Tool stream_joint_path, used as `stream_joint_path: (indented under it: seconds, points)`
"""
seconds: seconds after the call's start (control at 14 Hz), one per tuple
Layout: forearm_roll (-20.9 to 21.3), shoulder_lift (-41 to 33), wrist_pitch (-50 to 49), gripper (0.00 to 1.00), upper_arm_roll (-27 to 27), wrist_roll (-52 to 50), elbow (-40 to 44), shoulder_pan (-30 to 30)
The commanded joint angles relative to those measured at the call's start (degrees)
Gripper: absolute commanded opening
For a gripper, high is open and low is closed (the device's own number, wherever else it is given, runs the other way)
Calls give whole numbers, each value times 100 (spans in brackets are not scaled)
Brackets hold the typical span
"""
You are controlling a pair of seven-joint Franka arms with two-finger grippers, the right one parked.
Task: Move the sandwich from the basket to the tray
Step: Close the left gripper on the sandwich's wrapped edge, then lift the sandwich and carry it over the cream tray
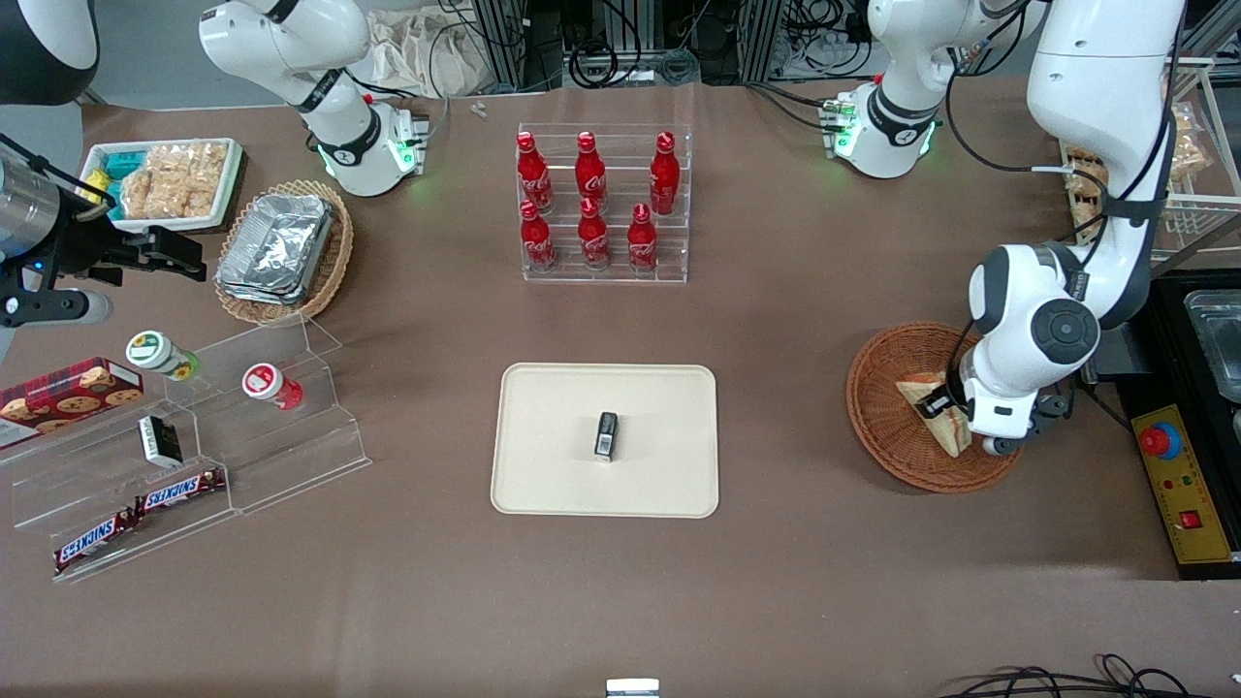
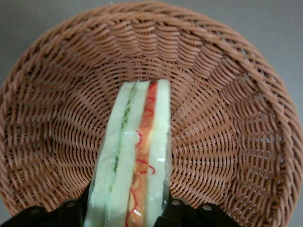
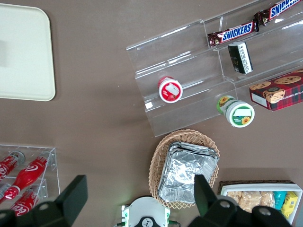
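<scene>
My gripper point(image 1: 945, 412) is down inside the basket point(image 1: 887, 407), at the working arm's end of the worktop point(image 1: 795, 330). From the wrist camera I see the sandwich point(image 2: 135, 161) standing on edge on the basket point(image 2: 227, 123) weave, cut face up, green filling beside red between pale bread. The dark jaws sit one on each side of the wrapped wedge, pressed against it, so I read them as clamped on the sandwich. In the front view the sandwich point(image 1: 936, 407) is partly covered by my arm's wrist; it is still within the basket rim.

The tray point(image 1: 553, 427) lies mid-worktop, well apart from the basket. It holds one small dark box point(image 1: 606, 434) near its middle.

Other containers: a clear rack point(image 1: 606, 267) farther from the front camera than the tray holds six red bottles point(image 1: 592, 199) in two rows. Toward the parked arm's end, a paler oval basket point(image 1: 334, 257) holds stacked foil containers point(image 1: 276, 247); just beside it a white tray point(image 1: 228, 194) holds wrapped snacks point(image 1: 170, 179). A stepped clear stand point(image 1: 291, 456) carries two small tubs point(image 1: 271, 385), a dark packet point(image 1: 160, 439) and two Snickers bars point(image 1: 179, 491); a cookie box point(image 1: 68, 393) sits at its end.
</scene>
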Motion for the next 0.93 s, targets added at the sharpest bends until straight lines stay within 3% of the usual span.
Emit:
stream_joint_path:
  seconds: [0.0, 0.21, 0.36, 0.57, 0.86]
  points:
    - [104, -543, -425, 0, 6, -78, 12, -11]
    - [-10, -888, -1943, 0, -152, 325, 861, -80]
    - [-10, -897, -2579, 0, -589, 650, 1372, -81]
    - [-422, -801, -2740, 0, -1354, 775, 1761, -90]
    - [-423, -100, -2538, 0, -2470, 1223, 2427, -98]
